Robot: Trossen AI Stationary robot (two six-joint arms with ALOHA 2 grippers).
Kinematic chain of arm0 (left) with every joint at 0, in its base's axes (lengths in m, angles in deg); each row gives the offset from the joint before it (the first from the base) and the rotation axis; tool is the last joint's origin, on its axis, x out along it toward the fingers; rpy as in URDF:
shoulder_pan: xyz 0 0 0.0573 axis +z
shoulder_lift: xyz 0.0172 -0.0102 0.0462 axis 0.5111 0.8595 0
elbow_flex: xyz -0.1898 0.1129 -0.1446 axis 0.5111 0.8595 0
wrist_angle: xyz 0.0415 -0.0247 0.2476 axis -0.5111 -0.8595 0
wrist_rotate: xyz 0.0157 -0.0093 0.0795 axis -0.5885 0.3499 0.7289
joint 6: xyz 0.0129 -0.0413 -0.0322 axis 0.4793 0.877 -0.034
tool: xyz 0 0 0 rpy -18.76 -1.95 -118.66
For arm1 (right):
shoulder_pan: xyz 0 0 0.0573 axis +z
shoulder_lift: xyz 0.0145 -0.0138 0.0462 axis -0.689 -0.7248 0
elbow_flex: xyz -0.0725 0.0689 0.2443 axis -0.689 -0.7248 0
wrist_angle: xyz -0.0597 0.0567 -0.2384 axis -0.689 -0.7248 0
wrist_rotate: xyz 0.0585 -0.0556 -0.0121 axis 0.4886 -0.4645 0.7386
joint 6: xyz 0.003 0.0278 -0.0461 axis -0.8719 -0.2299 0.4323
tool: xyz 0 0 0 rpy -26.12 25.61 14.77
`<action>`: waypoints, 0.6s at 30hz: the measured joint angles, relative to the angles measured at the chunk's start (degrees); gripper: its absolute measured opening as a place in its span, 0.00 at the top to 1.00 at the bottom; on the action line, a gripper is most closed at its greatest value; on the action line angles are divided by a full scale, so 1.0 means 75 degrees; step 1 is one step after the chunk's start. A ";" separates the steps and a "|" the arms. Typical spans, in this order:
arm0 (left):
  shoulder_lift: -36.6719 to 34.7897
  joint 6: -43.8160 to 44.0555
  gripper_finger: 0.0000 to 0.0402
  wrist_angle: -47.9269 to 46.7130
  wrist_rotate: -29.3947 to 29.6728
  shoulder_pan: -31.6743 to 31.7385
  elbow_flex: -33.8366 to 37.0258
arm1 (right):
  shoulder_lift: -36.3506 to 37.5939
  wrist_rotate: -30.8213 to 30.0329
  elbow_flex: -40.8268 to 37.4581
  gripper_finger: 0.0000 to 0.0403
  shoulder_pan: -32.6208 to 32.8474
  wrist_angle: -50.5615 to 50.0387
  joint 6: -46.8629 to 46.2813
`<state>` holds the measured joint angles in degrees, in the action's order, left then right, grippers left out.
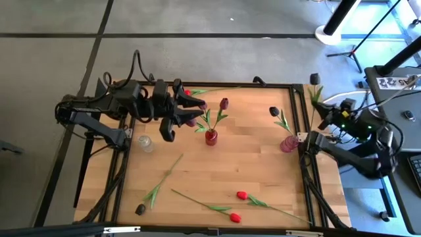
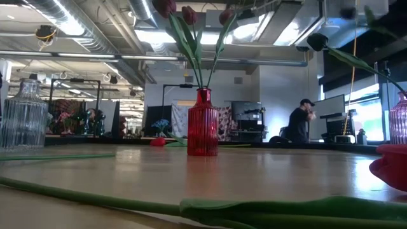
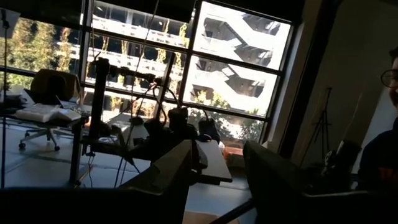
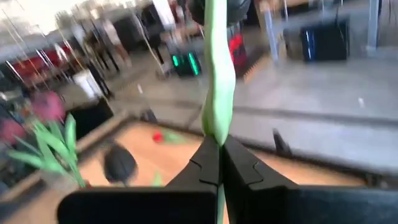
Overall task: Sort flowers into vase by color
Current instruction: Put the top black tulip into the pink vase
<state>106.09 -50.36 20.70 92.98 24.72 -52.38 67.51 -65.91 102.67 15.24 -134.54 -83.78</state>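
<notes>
My left gripper [image 1: 192,113] hovers open over the table's far left part, just left of the red vase [image 1: 210,137]. That vase holds three maroon tulips [image 2: 189,14]. Whether the left fingers touch the nearest maroon heads, I cannot tell. In the left wrist view the gripper [image 3: 217,152] shows only the room beyond it. My right gripper [image 1: 322,108] is at the table's far right corner, shut on a near-black tulip [image 1: 314,79]. The pink vase [image 1: 287,143] holds one near-black tulip [image 1: 274,112]. The clear vase [image 1: 145,143] holds no flower. My right gripper pinches the near-black tulip's green stem [image 4: 214,140] between its two fingers [image 4: 245,168], which lie across it. The stem and a leaf rise past the fingers to the dark head [image 4: 217,7]. The flower is lifted clear, out beyond the table's right rim.
Loose tulips lie flat on the wood: a red one [image 1: 187,92] along the far edge, two red ones [image 1: 241,195] [image 1: 235,217] near the front, a near-black one [image 1: 140,209] at front left. A black frame [image 1: 302,171] rims the table. A person [image 2: 299,121] stands far behind.
</notes>
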 joint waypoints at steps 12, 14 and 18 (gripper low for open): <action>-0.0002 -0.0015 0.64 -0.0098 -0.0015 -0.0001 0.0000 | 0.0000 0.2224 -0.0201 1.00 -0.2484 0.1285 0.1465; -0.0003 -0.0015 0.64 -0.0098 -0.0015 -0.0001 0.0000 | 0.0000 0.2525 -0.0410 1.00 -0.2624 0.1547 0.1682; -0.0002 -0.0015 0.64 -0.0107 -0.0017 -0.0001 0.0000 | 0.0003 0.2703 -0.0730 1.00 -0.2629 0.2499 0.1851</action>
<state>106.08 -50.47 19.90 92.84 24.71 -52.38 67.53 -45.64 97.19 -4.48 -115.80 -69.90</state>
